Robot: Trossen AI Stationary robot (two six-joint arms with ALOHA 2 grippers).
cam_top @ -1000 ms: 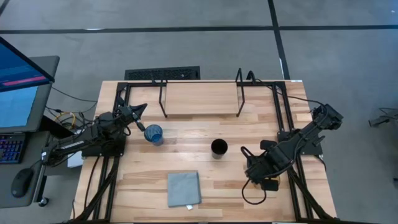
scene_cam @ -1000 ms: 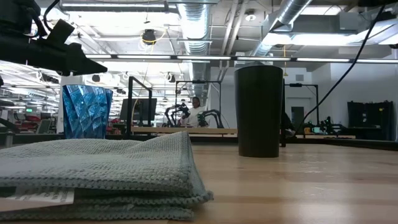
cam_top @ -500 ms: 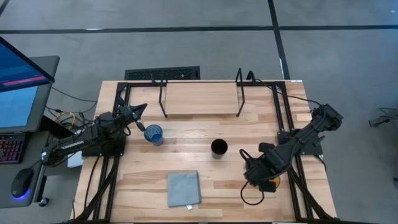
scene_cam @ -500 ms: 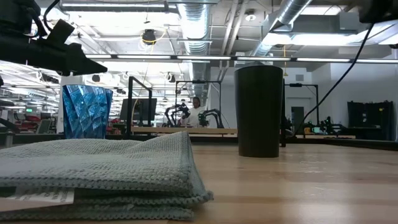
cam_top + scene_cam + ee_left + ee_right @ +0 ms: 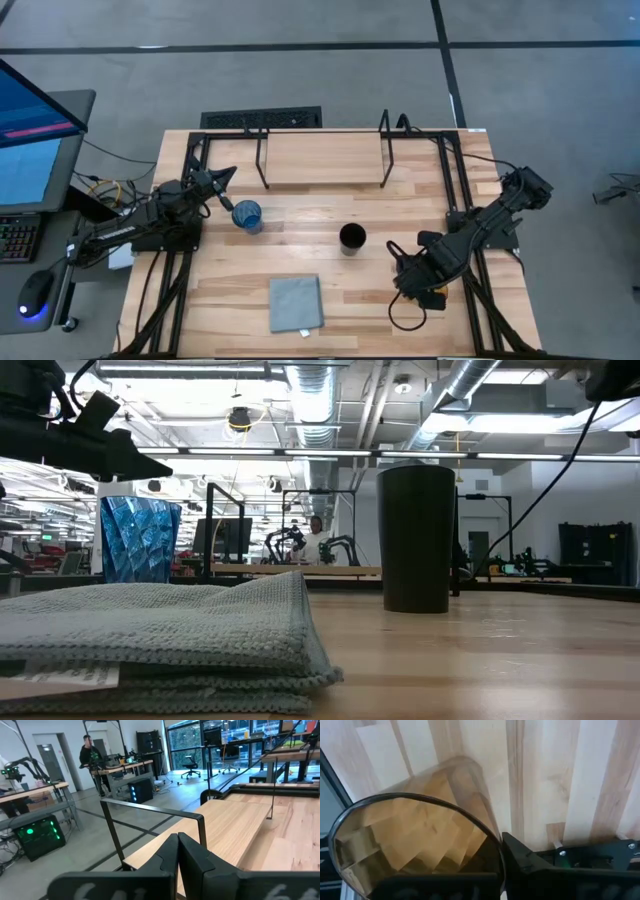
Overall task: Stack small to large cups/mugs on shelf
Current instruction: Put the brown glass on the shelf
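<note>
The amber cup (image 5: pixel 420 845) stands near the table's right edge (image 5: pixel 438 297), mostly hidden under my right gripper (image 5: pixel 425 285), which is shut on it. The blue cup (image 5: pixel 247 215) and the black cup (image 5: pixel 352 238) stand upright on the table in front of the shelf (image 5: pixel 322 160), whose board is bare. My left gripper (image 5: pixel 228 176) hovers shut and holding nothing, just left of and beyond the blue cup. My right gripper comes at the amber cup from above at a slant. One finger (image 5: pixel 525 857) lies against the outside of the wall at the rim (image 5: pixel 501 845). A dark shape just inside the rim looks like the other finger. The cup's base is hidden.
A folded grey-blue cloth (image 5: pixel 296 303) lies near the table's front edge. Black frame rails run along the left and right sides of the table (image 5: pixel 460 190). There is bare wood between the black cup and the shelf.
My right gripper has shifted a little toward the table's near edge over the amber cup. The blue cup, the black cup and the cloth have kept their places.
</note>
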